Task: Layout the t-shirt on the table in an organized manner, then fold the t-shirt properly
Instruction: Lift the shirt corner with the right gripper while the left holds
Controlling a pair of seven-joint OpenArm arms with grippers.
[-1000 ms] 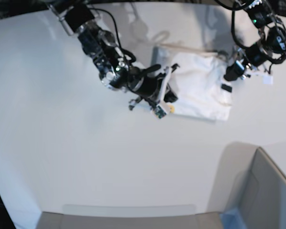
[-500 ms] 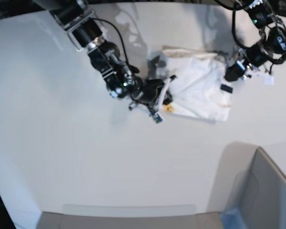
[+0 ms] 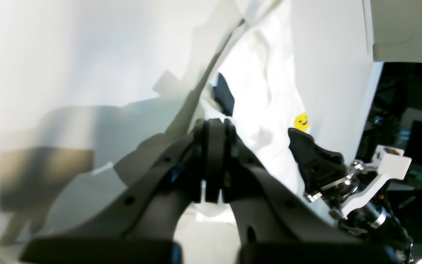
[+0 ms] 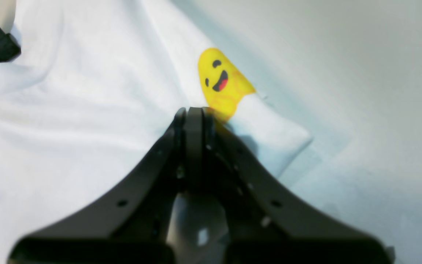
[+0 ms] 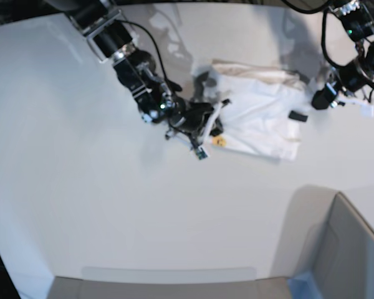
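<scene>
The white t-shirt (image 5: 262, 115) lies partly folded on the white table (image 5: 81, 187), with a yellow smiley print (image 5: 220, 141) at its near left corner and a black tag (image 5: 297, 116) near its right edge. My right gripper (image 5: 216, 128) is shut on the cloth (image 4: 68, 110) just beside the smiley (image 4: 224, 82), its tips (image 4: 192, 112) pressed together in a fold. My left gripper (image 5: 319, 99) is at the shirt's right side; its tips (image 3: 214, 123) are closed, and a taut edge of the shirt (image 3: 269, 73) runs to them. The tag (image 3: 224, 93) lies just beyond.
A grey box (image 5: 346, 249) with a blue corner (image 5: 302, 283) stands at the near right. A pale flat strip (image 5: 168, 274) lies along the near edge. The table's dark curved far edge (image 5: 187, 3) runs behind both arms.
My right gripper has lowered the shirt's near left corner and drawn it slightly left. My left gripper has moved right, away from the shirt's middle, and the cloth there has stretched.
</scene>
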